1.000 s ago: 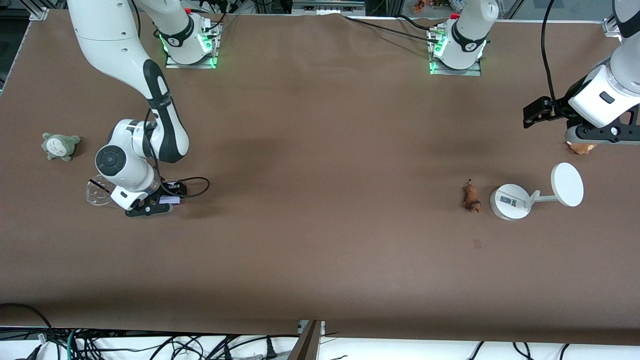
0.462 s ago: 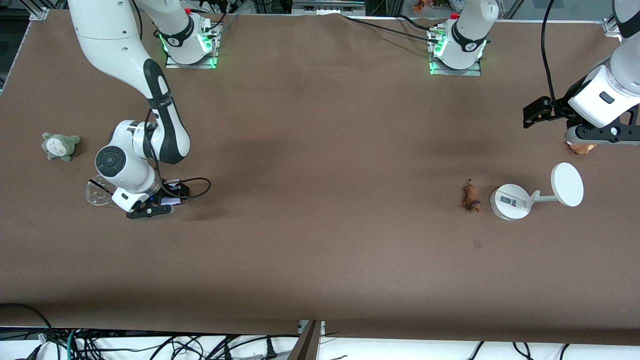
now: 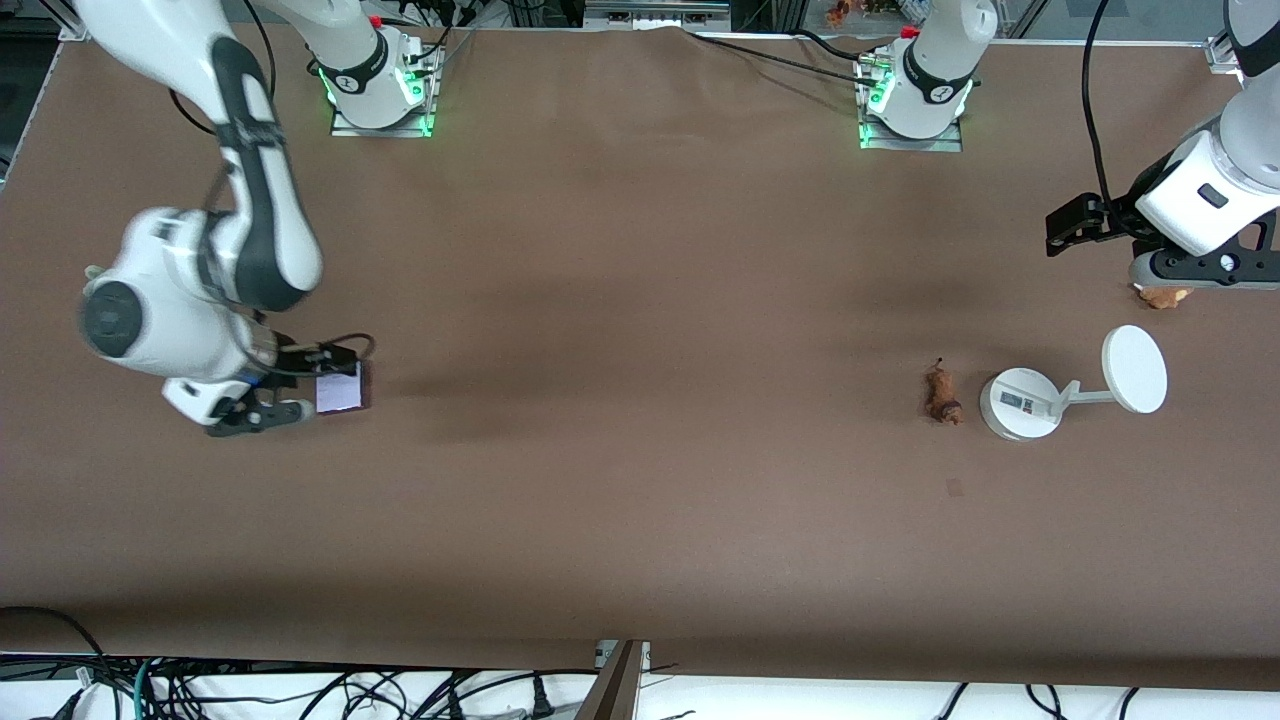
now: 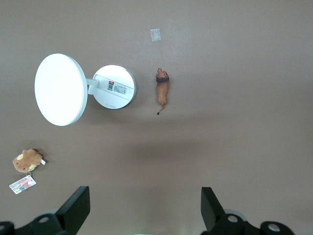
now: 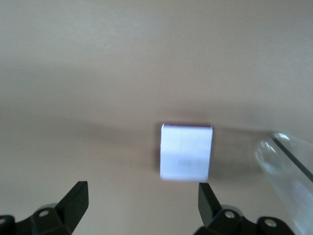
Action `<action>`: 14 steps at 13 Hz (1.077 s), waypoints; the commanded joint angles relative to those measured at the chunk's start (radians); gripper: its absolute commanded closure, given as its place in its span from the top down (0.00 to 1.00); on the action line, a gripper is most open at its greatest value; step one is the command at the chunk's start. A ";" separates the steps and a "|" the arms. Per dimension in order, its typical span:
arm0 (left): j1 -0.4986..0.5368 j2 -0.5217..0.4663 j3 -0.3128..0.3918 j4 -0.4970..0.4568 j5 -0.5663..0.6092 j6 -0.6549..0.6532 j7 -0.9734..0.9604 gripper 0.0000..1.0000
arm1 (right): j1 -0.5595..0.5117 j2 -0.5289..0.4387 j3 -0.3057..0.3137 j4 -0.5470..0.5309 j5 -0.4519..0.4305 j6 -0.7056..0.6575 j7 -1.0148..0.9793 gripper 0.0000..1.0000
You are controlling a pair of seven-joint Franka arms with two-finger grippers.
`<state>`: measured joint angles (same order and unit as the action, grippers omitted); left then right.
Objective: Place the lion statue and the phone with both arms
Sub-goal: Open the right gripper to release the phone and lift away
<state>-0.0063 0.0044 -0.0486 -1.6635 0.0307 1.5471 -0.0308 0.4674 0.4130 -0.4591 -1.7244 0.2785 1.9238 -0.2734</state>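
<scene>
Both grippers stand with fingers spread and hold nothing. At the right arm's end of the table, the right gripper hangs low with the phone lying flat just beside it, on the side toward the table's middle and not between the fingers; in the right wrist view the phone is a pale slab with a darker edge, its long axis hard to tell, and a clear glassy object sits near it. At the other end, the left gripper hovers over a small tan plush. A white round stand lies closer to the camera, with the lion statue just beside its base, well apart from the left gripper; the statue's long axis runs toward the front camera, head nearest it, tail toward the bases.
</scene>
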 commanded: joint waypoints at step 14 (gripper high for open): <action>0.000 -0.023 0.006 -0.016 -0.025 -0.019 0.025 1.00 | -0.015 -0.028 -0.084 0.574 -0.035 -0.674 0.183 0.99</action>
<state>-0.0063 0.0044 -0.0486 -1.6643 0.0307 1.5348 -0.0308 0.4557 0.3861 -0.5567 -1.1849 0.2577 1.2762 -0.1100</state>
